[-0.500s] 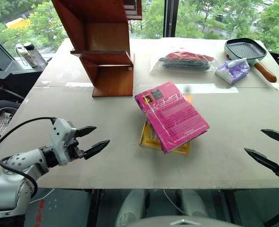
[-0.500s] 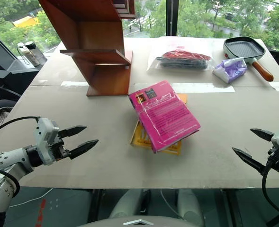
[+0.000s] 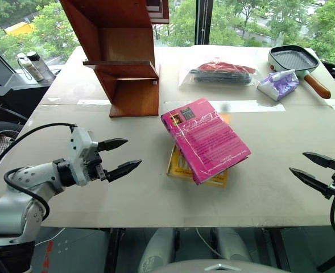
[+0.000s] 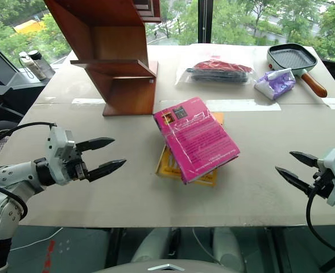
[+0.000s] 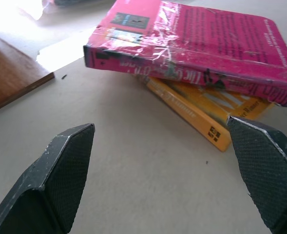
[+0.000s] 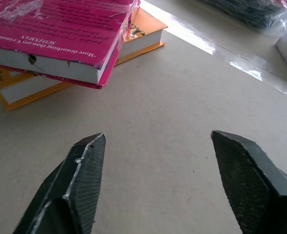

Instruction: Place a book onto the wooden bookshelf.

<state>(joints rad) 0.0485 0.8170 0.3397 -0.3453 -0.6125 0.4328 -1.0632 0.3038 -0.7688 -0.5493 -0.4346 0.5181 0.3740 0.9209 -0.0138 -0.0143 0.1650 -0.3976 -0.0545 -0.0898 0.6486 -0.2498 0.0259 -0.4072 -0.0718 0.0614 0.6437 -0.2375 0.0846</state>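
Beige bench [image 3: 156, 193]: the thick pink plastic-wrapped book [image 3: 206, 139] lies on a yellow book [image 3: 181, 165], close to the tall red-brown wooden bookshelf [image 3: 124, 51]. Left claw [image 3: 119, 158] and right claw [image 3: 310, 170] wait wide and empty. Nothing is done yet.

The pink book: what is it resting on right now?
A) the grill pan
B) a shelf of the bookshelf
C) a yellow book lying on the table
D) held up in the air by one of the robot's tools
C: the pink book lies askew on a yellow book on the table, with both tools open and apart from it.
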